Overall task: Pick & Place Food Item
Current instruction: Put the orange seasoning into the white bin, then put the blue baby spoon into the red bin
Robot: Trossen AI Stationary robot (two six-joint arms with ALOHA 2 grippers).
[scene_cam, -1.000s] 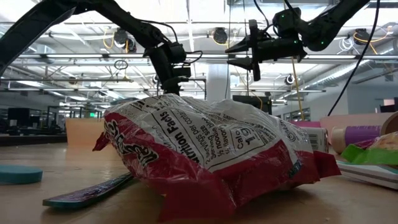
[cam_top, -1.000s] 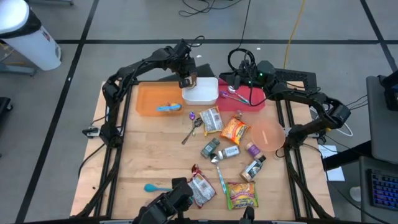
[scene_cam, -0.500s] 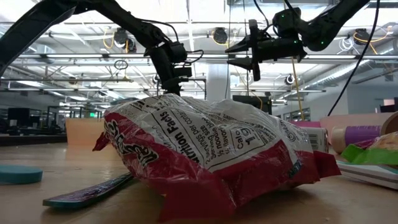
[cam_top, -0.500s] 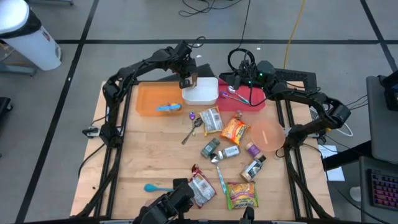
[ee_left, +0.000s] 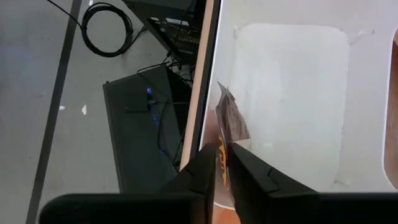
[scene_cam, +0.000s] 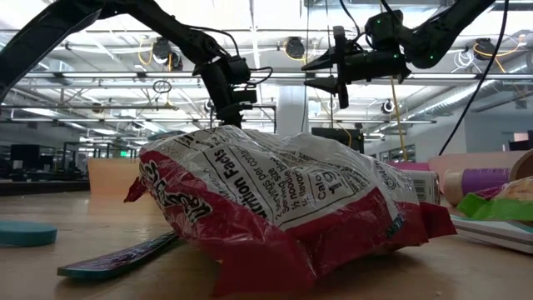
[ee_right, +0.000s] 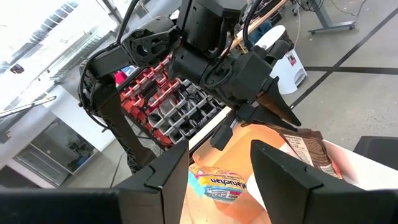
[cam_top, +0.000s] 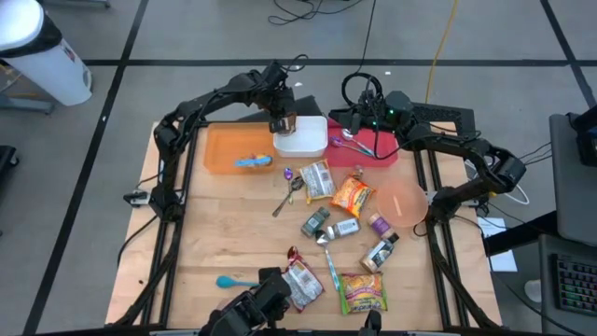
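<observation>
A white container [cam_top: 308, 138] stands at the table's far middle. My left gripper [cam_top: 283, 124] hangs over its left rim, just opening around a brown snack packet [ee_left: 231, 121]. In the right wrist view the same packet [ee_right: 306, 148] dangles under the left arm's fingers, above the container's white edge. My right gripper [cam_top: 338, 118] hovers level just right of the container, open, with nothing between its fingers [ee_right: 180, 163]. My left gripper is letting go of the packet's upper end [ee_left: 222, 144], its two fingers parting. The fingers slant down from the table's left and far side. The packet hangs below them inside the container's left rim [ee_left: 208, 74]. Whether its lower end touches the container, I cannot tell.
An orange tray [cam_top: 224, 149] with a blue packet [cam_top: 252, 161] lies left of the container, a red mat [cam_top: 378, 149] with spoons to its right. Several packets, small bottles and a spoon crowd the middle. A red-and-white bag [scene_cam: 275, 208] lies at the near edge.
</observation>
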